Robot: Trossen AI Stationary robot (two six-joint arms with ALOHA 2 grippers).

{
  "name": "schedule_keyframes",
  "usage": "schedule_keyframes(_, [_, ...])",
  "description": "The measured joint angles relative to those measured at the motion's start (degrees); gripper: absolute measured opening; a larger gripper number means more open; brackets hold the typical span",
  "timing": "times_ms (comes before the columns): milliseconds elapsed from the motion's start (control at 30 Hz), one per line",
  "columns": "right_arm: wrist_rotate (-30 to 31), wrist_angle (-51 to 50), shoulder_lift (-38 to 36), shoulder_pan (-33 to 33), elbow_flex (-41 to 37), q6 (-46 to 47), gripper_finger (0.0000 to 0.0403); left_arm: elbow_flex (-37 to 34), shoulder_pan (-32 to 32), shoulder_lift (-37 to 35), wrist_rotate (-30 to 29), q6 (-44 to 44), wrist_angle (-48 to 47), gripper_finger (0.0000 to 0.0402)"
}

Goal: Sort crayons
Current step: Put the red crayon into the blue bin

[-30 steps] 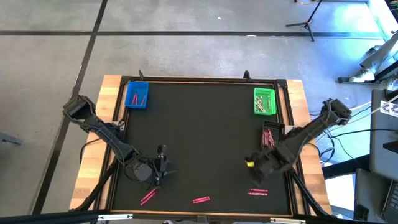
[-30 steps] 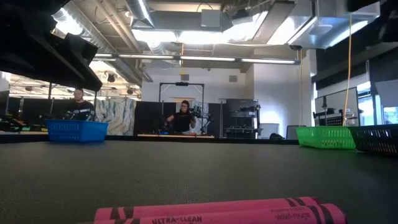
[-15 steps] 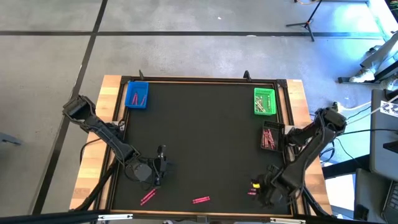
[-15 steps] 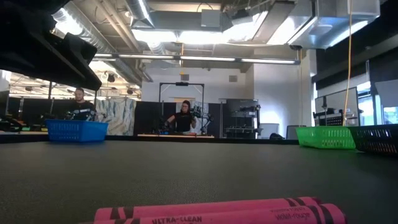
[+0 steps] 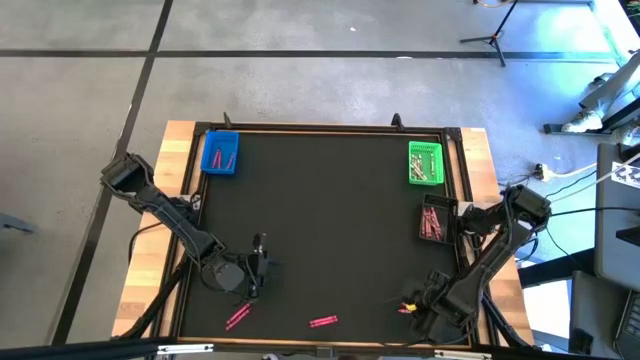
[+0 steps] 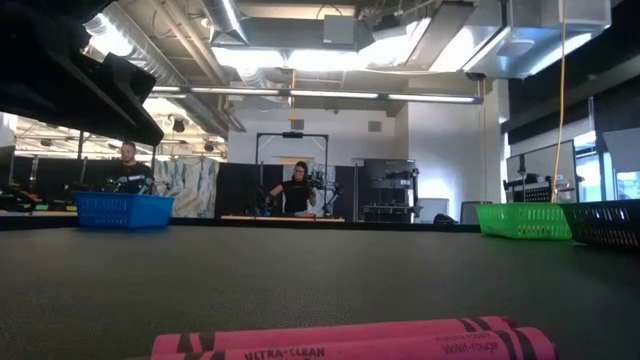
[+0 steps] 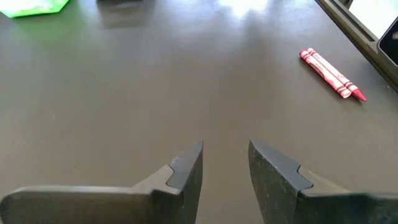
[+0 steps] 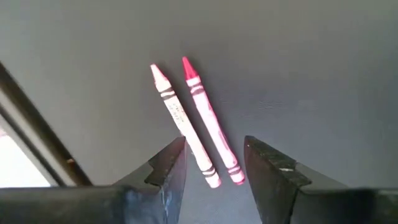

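My right gripper (image 5: 412,304) hangs open, pointing down, at the table's near right. Below it two crayons lie side by side on the black mat, one pale pink (image 8: 182,127) and one pink-red (image 8: 210,121); its fingers stand above their near ends without touching. More pink crayon pairs lie near the front edge (image 5: 322,322) (image 5: 237,318); one pair fills the low view's foreground (image 6: 350,340). My left gripper (image 5: 258,266) waits open over the near left of the mat, nothing between its fingers (image 7: 225,147); a crayon pair (image 7: 329,73) lies ahead of it.
A blue tray (image 5: 220,152) sits at the far left corner and a green tray (image 5: 426,163) at the far right. A dark tray (image 5: 434,220) holding pink crayons is by the right edge. A raised frame (image 5: 330,128) borders the mat. People stand in the room behind.
My right gripper has swung from the mat's right middle toward the near edge and come down, ending over the two crayons at the near right. Its fingers stay apart. The crayons have not moved.
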Motion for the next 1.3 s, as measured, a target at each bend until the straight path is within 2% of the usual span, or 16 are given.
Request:
schedule_keyframes(333, [0.2, 0.2, 3.3, 0.0, 0.0, -3.0, 0.0158, 0.0, 0.0, 0.0, 0.0, 0.0, 0.0, 0.0120])
schedule_keyframes(767, [2.2, 2.4, 3.4, -0.1, -2.4, -5.9, 0.0158, 0.0, 0.0, 0.0, 0.0, 0.0, 0.0, 0.0120])
schedule_keyframes(1000, [6.6, -0.9, 3.4, -0.1, -2.3, -6.9, 0.0157, 0.0, 0.0, 0.0, 0.0, 0.0, 0.0, 0.0120])
schedule_keyframes(1100, [6.7, -1.9, 3.4, -0.1, -2.3, -7.4, 0.0141, 0.0, 0.0, 0.0, 0.0, 0.0, 0.0, 0.0120])
schedule_keyframes(1300, [6.8, -1.1, 3.4, -0.1, -3.0, -8.1, 0.0081, 0.0, 0.0, 0.0, 0.0, 0.0, 0.0, 0.0120])
